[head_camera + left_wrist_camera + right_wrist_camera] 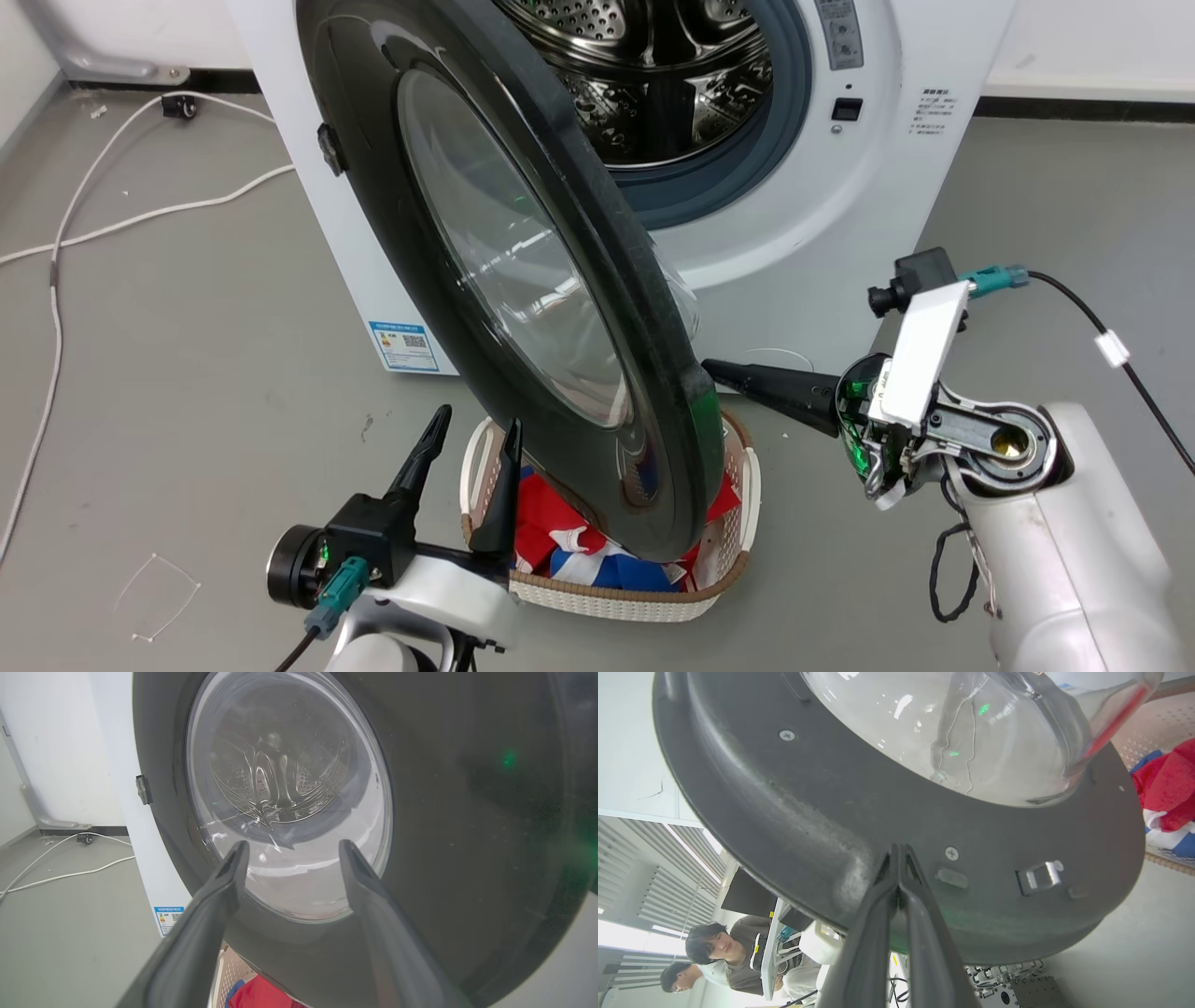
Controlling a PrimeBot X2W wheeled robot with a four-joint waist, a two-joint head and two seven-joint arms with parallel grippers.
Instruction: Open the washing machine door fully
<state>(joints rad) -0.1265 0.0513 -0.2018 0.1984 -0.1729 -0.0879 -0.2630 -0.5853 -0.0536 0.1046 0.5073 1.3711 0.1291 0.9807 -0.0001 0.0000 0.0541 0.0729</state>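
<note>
Head view first: where is the door?
— You have the washing machine door (523, 280) standing out at an angle from the washing machine (840, 215). It is hinged on the left, and the steel drum (644, 84) is open to view behind it. Its near lower edge hangs over a white basket (635, 602) of red, white and blue clothes (560, 537) on the floor.

And my tools there?
— Your left tool (476, 418) is near and left of the door's outer face, fingers spread wide with nothing between them. Your right tool (719, 371) reaches in from the right with its fingers pressed together, tips at the door's rim.

Left wrist view?
— You are looking along the two spread fingers at the glossy outer face. Both point at the lower part of the glass window (289, 788). I cannot tell whether they touch it. A blue label (168, 917) sits low on the machine's front, and a white cable (60, 875) lies on the floor to the left.

Right wrist view?
— Your fingers are tight together and grip nothing. Their tips meet the door's dark inner face just beside a screw (951, 853), with the latch (1038, 877) further along. Two people (714, 947) sit at a table in the background.
</note>
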